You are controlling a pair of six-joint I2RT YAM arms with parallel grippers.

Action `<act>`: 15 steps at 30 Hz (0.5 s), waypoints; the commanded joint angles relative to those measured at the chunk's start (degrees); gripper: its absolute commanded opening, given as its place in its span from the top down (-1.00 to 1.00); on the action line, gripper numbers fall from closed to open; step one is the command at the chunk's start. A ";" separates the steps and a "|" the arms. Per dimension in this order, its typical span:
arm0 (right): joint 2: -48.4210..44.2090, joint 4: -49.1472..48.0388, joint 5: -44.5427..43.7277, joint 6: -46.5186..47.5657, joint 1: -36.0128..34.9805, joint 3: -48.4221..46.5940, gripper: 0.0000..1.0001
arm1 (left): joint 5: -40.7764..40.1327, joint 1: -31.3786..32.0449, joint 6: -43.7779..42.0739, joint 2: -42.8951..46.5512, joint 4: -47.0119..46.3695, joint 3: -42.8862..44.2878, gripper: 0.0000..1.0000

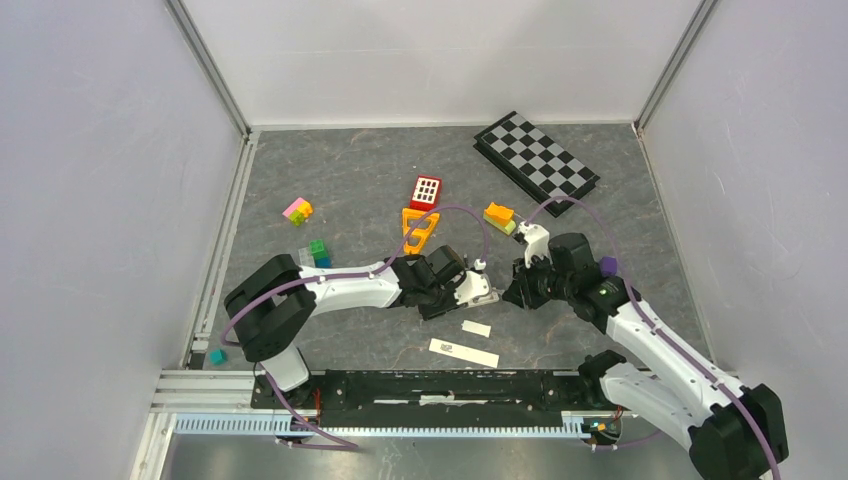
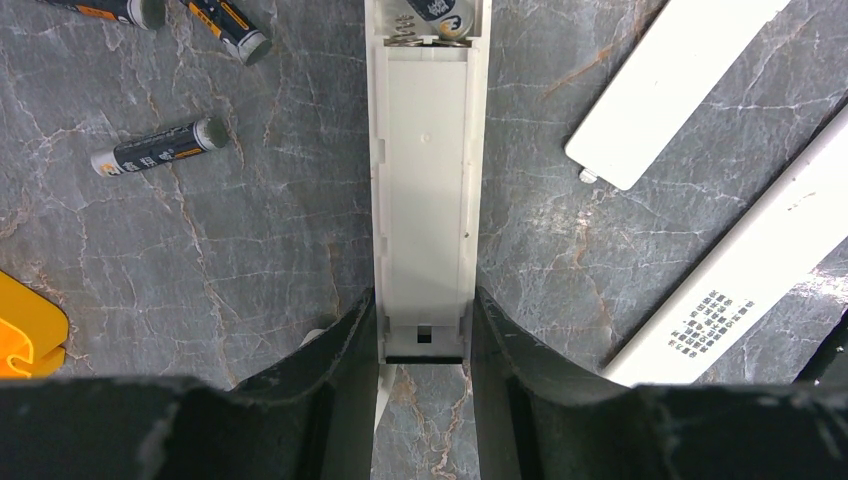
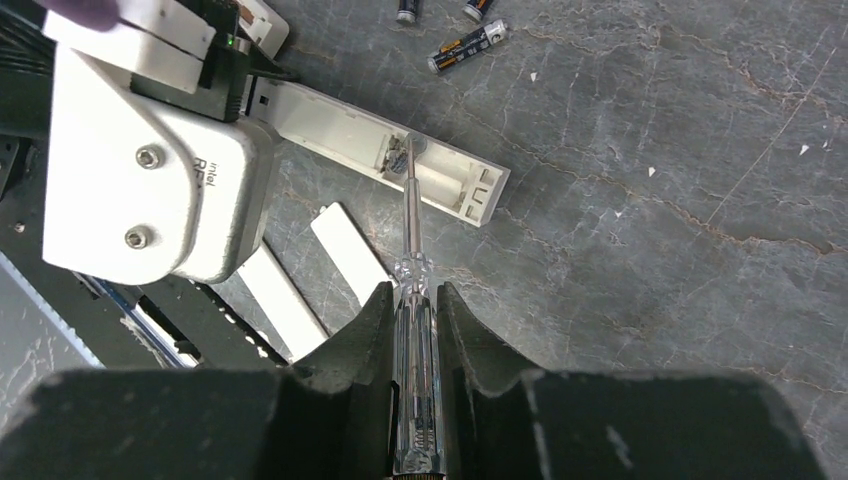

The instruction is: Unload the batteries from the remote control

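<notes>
Top external view: both arms meet mid-tabletop (image 1: pixel 350 170), with the left gripper (image 1: pixel 478 283) and right gripper (image 1: pixel 512 287) close together at the white remote (image 1: pixel 482 297).

Left wrist view: the left gripper's jaws, partly closed, clamp the remote's near end by its sides. Its compartment lies open, with one battery (image 2: pixel 437 10) at the far end. Three loose batteries (image 2: pixel 160 147) lie on the tabletop to the left, and a white cover (image 2: pixel 660 90) lies to the right.

Right wrist view: the right gripper pinches a clear-handled screwdriver (image 3: pixel 412 230), its tip inside the compartment.
</notes>
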State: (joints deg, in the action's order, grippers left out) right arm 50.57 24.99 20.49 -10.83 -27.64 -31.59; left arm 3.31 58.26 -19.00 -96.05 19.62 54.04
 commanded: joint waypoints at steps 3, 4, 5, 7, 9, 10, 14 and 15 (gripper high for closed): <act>1.14 -0.50 -3.00 -0.76 -0.29 0.72 1.00 | 0.16 0.21 -1.35 -0.98 -0.72 0.72 0.95; 1.29 -0.47 -4.12 -1.09 -0.35 0.81 1.00 | 0.12 0.25 -1.34 -0.95 -0.72 0.70 0.95; 1.52 -0.39 -6.05 -1.47 -0.31 0.83 1.00 | 0.12 0.24 -1.30 -0.90 -0.75 0.63 0.95; 2.03 -0.25 -7.81 -1.59 -0.27 0.83 1.00 | 0.03 0.27 -1.30 -1.04 -0.72 0.63 0.95; 2.46 -0.33 -8.50 -1.80 -0.32 0.54 1.00 | 0.03 0.26 -1.23 -0.95 -0.73 0.63 0.95; 2.51 -0.33 -8.71 -2.14 -0.28 0.33 1.00 | -0.03 0.25 -1.29 -0.88 -0.72 0.64 0.95; 0.47 -0.25 -9.85 -2.34 -0.27 -0.22 1.00 | -0.48 0.23 -1.25 -1.00 -0.13 0.95 0.95; -0.28 -0.25 -9.67 -2.11 -0.31 -0.22 1.00 | -0.52 0.26 -1.25 -1.08 -0.05 1.07 0.95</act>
State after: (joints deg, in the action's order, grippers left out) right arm 52.86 25.39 12.97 -12.36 -27.66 -31.05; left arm 3.27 58.26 -19.00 -96.05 19.62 54.04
